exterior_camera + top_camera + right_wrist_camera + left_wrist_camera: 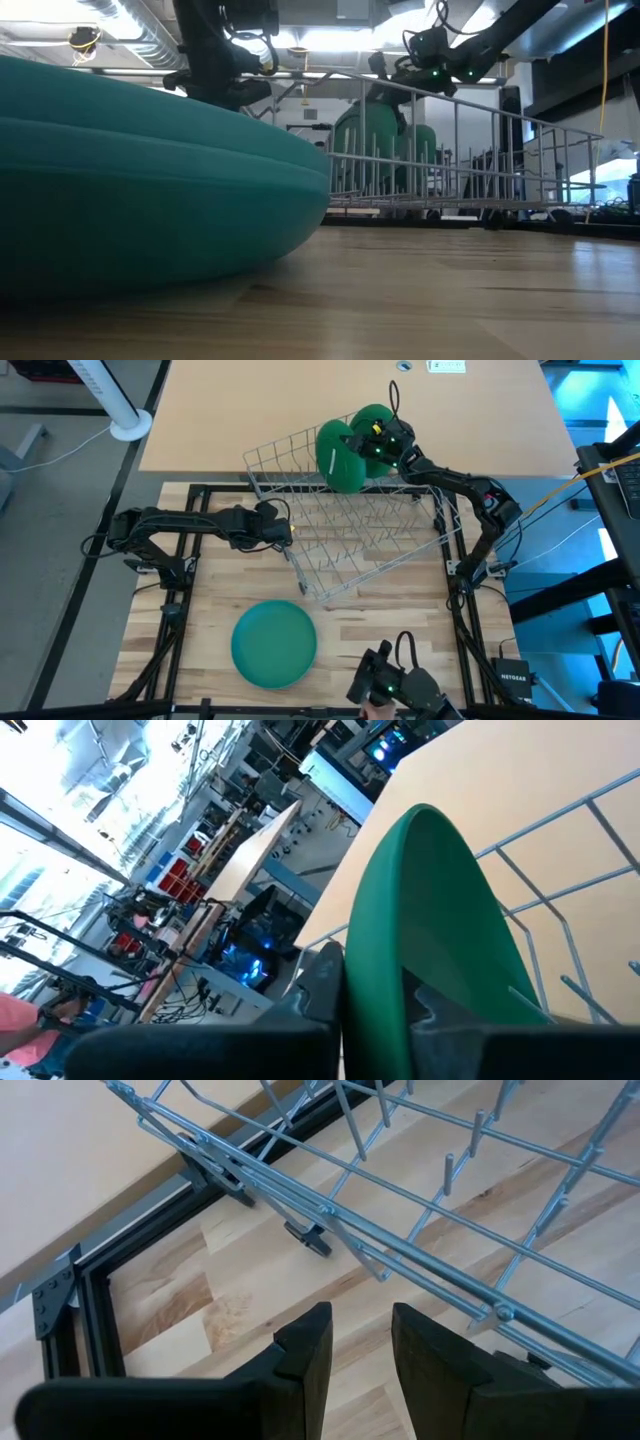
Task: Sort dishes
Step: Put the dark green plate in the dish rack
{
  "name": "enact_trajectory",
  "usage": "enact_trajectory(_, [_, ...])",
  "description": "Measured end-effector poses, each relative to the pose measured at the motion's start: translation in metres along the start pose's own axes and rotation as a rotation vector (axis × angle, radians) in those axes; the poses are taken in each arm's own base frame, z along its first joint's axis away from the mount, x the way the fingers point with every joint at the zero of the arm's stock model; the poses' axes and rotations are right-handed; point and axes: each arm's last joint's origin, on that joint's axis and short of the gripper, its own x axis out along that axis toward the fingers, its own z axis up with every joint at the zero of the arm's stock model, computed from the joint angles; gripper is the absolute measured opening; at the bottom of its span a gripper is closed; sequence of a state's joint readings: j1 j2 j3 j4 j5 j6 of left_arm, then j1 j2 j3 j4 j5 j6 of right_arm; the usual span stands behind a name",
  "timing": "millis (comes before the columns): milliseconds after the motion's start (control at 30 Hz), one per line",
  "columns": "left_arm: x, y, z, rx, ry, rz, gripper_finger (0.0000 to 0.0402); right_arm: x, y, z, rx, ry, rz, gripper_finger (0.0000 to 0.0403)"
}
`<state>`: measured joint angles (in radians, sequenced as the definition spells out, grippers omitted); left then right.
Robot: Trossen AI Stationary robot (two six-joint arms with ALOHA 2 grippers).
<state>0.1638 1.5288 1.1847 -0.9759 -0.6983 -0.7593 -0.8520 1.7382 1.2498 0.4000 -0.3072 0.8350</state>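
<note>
The right pincer (372,445) is closed on the rim of a green plate (338,457), holding it on edge over the far end of the grey wire rack (370,550). In the right wrist view the two dark fingers (320,985) sit either side of that plate (430,930), which rises between them. Just beside it, toward the right arm, a second green plate (372,415) also stands upright in the rack — the low view shows the pair behind the rack's wires, one (365,135) nearer and larger, the other (422,142) partly hidden behind it.

The left pincer (283,530) hovers at the rack's left side, its fingers a narrow way apart and holding nothing; in the left wrist view the fingertips (312,1345) hang over bare worktop (230,1295), close to the rack's lower rail (400,1230).

Well apart from the rack, near the front edge of the worktop (210,560), a teal-green plate (274,644) lies flat — it fills the left of the low view (150,190).

On a small black box (517,678) at the right front corner, white lettering reads NETGEAR.
</note>
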Motion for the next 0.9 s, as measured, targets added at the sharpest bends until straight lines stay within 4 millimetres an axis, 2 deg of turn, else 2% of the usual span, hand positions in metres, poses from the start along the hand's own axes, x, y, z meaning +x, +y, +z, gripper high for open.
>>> enact_trajectory(300, [0.0, 0.0, 0.0, 0.0, 0.0, 0.0, 0.01, 0.0004, -0.0017, 0.0, -0.006, -0.021, -0.03, 0.0069])
enact_trajectory(633, [0.0, 0.0, 0.0, 0.0, 0.0, 0.0, 0.01, 0.0005, -0.0014, 0.0001, 0.013, -0.022, -0.028, 0.0148])
enact_trajectory(900, [0.0, 0.0, 0.0, 0.001, 0.0, 0.0, 0.01, -0.0012, -0.0045, 0.0031, 0.029, -0.006, -0.018, 0.016])
